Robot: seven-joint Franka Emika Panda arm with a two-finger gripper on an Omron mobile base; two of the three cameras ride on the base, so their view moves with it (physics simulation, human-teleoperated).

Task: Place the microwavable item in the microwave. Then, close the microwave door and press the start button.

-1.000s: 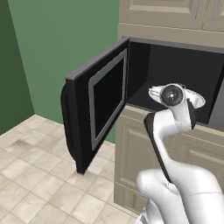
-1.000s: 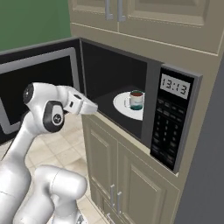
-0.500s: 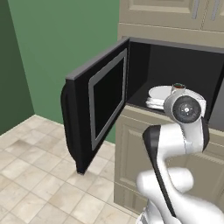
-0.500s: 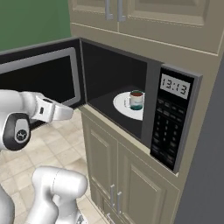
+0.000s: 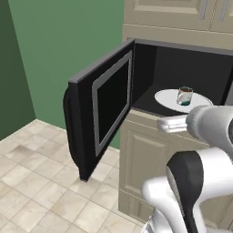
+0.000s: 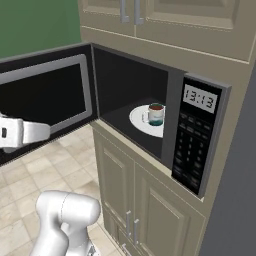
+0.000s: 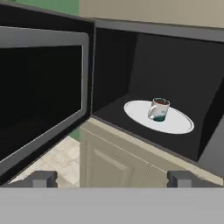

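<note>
The mug [image 7: 159,109], pale with a teal lower band and dark liquid, stands upright on the white turntable plate [image 7: 136,110] inside the black microwave [image 7: 175,65]. It is the same mug [image 5: 184,95] [image 6: 155,114] in both base views. The microwave door [image 5: 104,109] [image 6: 45,95] [image 7: 39,87] hangs wide open to the left. My gripper [image 7: 113,179] is open and empty, its fingertips [image 7: 43,178] far apart, well back from the cavity and in front of the cabinet edge. The keypad and clock panel [image 6: 192,135] sits on the oven's right side.
Beige cabinet doors [image 6: 150,210] run below the oven and more cabinets [image 6: 165,15] above it. The open door juts out over the tiled floor [image 5: 32,182] beside a green wall [image 5: 68,41]. My white arm [image 5: 200,182] fills the lower right of the left base view.
My hand has drawn back from the microwave opening, away from the cavity and lower. The mug stays on the plate. The gripper stays open and the door has not moved.
</note>
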